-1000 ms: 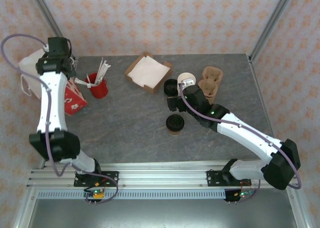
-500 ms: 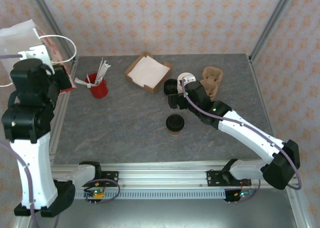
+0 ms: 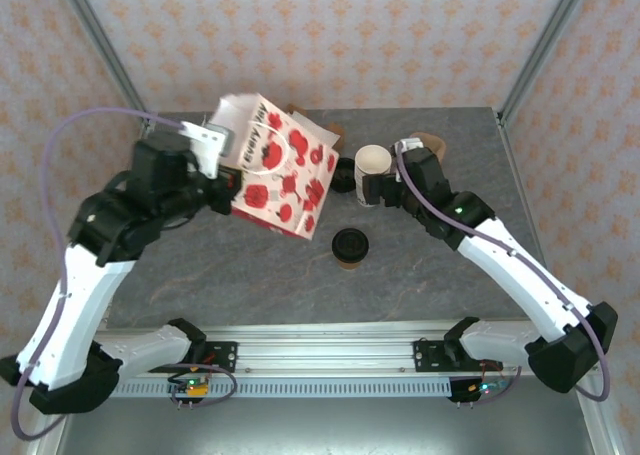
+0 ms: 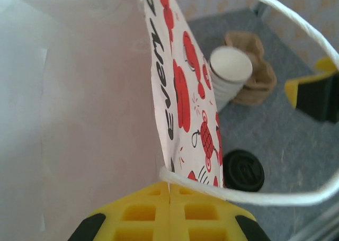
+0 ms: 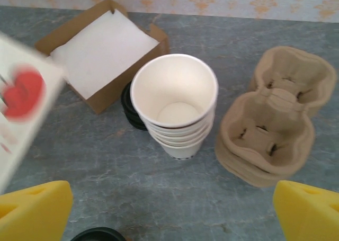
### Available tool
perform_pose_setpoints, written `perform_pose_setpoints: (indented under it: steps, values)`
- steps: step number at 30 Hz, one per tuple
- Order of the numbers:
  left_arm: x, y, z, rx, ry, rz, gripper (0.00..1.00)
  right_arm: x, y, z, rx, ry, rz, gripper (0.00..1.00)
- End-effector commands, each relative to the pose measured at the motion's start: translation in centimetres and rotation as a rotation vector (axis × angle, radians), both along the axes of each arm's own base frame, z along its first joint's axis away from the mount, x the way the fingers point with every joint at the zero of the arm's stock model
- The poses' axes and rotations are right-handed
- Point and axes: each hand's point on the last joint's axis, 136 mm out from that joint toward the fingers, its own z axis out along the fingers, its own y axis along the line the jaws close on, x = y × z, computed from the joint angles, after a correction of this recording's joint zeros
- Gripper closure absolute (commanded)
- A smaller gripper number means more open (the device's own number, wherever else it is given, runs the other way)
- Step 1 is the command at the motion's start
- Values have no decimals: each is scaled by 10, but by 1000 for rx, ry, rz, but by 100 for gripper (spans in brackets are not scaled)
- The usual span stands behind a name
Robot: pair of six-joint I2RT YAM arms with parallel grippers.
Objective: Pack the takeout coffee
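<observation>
Nearest the arms' bases, the takeout coffee stands upright on the grey tabletop, its black lid on, free of both arms and roughly between them. Just left of it and lifted off the tabletop hangs a white paper bag printed with red flowers, tilted so that its lower corner comes close to the cup from above. The left gripper is clamped on the bag's top edge, its yellow fingers pressed together with the paper between them, and the white cord handle loops out in front of them. Right of the coffee and a little farther back, the right gripper hovers above the tabletop with its yellow fingers spread wide and nothing between them. Directly ahead of it is a stack of white lidless cups, standing upright and mouth up. A short stack of black lids sits just behind the cups on their left, and a brown pulp cup carrier lies just beside them on the right. Farther back left, a cardboard box holds white paper, with the bag's corner overlapping it in the wrist view.
</observation>
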Motion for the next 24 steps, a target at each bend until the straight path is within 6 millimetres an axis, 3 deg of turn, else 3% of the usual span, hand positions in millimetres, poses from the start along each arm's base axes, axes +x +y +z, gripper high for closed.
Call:
perform_pose_setpoints:
  steps: [1, 5, 12, 20, 24]
  values:
    - [5, -10, -9, 68, -40, 13, 100, -4, -26, 12, -9, -4, -81, 2]
    - [6, -21, -31, 186, -22, 16, 100, -3, -38, 6, -14, 15, -119, 2]
    - [8, -44, -59, 214, 22, -53, 100, 3, -46, -14, -41, 60, -155, 2]
    - [18, -20, -76, 393, 46, 32, 100, 17, -65, -19, 15, 88, -225, 3]
    - [14, -13, -80, 439, 58, 29, 100, 35, -88, -26, 37, 128, -329, 5]
